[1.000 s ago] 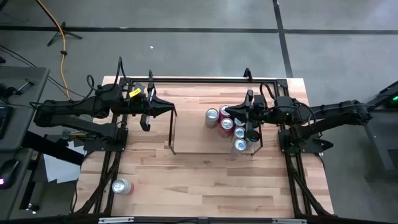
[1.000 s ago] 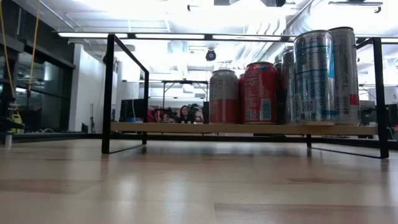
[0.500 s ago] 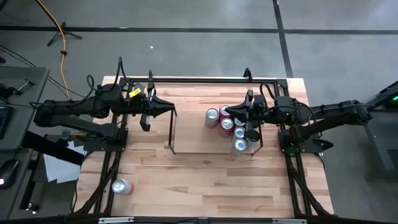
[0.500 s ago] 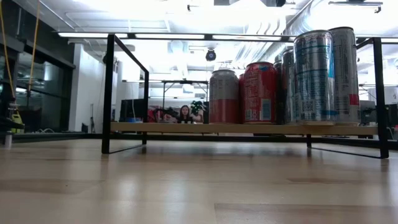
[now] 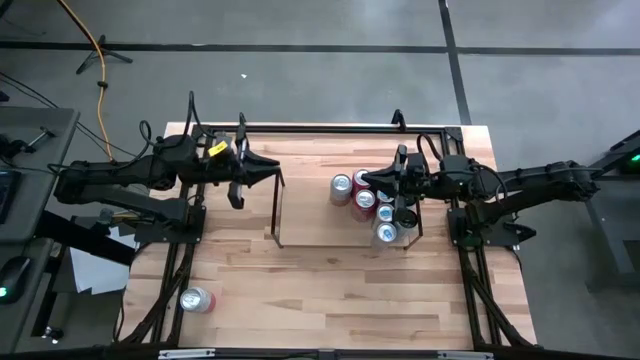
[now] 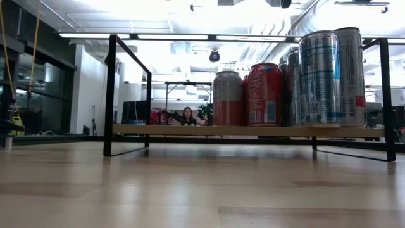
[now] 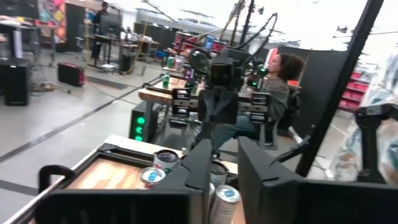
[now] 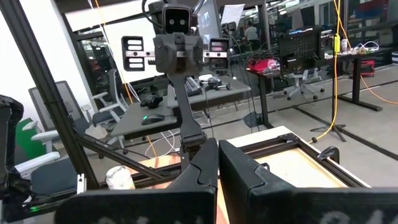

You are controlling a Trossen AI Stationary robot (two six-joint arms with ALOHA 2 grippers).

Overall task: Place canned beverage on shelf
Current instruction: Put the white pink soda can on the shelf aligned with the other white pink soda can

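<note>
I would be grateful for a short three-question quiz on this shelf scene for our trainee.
1. True or false: one red can sits off the shelf, near the table's left front corner.
2. The clustered cans on the shelf stand at: A) the left arm's end; B) the right arm's end; C) the middle.
3. Which gripper is right beside the clustered cans?

Key: 1 true; 2 B; 3 the right gripper.

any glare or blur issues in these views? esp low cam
Low view: ceiling lights blow out the top to white, the shelf frame reads as silhouette, the cans stay sharp, the near table is soft. Left wrist view: soft throughout, bright upper right. High view: even light, no glare.
</note>
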